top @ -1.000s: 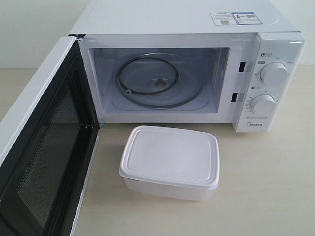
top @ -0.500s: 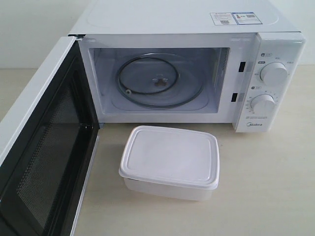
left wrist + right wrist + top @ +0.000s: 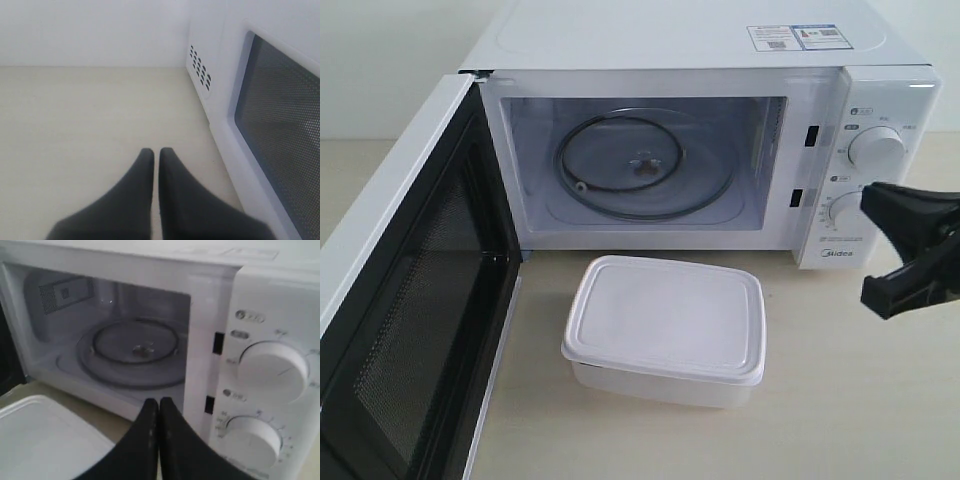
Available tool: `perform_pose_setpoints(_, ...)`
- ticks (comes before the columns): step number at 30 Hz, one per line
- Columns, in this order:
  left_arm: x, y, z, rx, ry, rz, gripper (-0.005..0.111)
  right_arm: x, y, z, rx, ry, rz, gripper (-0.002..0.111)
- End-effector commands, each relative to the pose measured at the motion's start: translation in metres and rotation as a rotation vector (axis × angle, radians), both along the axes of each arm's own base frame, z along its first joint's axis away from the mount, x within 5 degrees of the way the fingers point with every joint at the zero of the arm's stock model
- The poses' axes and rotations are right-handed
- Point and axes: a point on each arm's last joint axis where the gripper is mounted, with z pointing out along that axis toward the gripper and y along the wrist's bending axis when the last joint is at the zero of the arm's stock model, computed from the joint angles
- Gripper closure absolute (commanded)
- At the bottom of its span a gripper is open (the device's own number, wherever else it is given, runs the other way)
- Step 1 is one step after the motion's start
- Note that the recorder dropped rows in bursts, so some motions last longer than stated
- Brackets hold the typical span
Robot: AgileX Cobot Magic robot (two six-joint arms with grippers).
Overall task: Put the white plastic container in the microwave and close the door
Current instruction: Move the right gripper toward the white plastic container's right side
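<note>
The white plastic container point(image 3: 665, 325) stands lidded on the table just in front of the microwave point(image 3: 690, 40), whose cavity is open. The door point(image 3: 410, 300) is swung wide to the left, black mesh inner face showing. My right gripper point(image 3: 918, 230) reaches in from the right edge, in front of the lower knob and right of the container, touching neither. In the right wrist view it point(image 3: 159, 402) is shut and empty, with the container's lid point(image 3: 40, 435) beside it. My left gripper point(image 3: 156, 152) is shut and empty over bare table, next to the door's outer window point(image 3: 280, 130).
A glass turntable point(image 3: 640, 165) lies inside the cavity. Two round knobs point(image 3: 877, 148) point(image 3: 853, 212) sit on the right panel. The beige table point(image 3: 860, 400) spreads right of the container. A white wall stands behind.
My right gripper has come into the exterior view from the right edge; it was out of view before. The container, microwave and door have not moved.
</note>
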Motion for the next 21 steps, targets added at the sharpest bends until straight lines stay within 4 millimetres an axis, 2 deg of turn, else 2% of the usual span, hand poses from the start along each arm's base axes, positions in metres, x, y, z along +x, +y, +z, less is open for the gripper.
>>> perform_pose_setpoints(1,0.000,0.000,-0.001,0.001,0.001,0.003,0.102,0.008,0.004,-0.019,0.001,0.084,0.053,0.109)
perform_pose_setpoints(11,0.000,0.000,-0.001,0.001,0.001,0.003,0.102,0.021,0.006,-0.067,0.002,0.280,0.075,0.109)
perform_pose_setpoints(17,0.000,0.000,-0.001,0.001,0.001,0.003,0.102,0.043,0.008,-0.074,0.039,0.310,0.066,0.109)
perform_pose_setpoints(21,0.000,0.000,-0.001,0.001,0.001,0.003,0.102,0.054,0.025,-0.074,0.020,0.303,0.141,0.109)
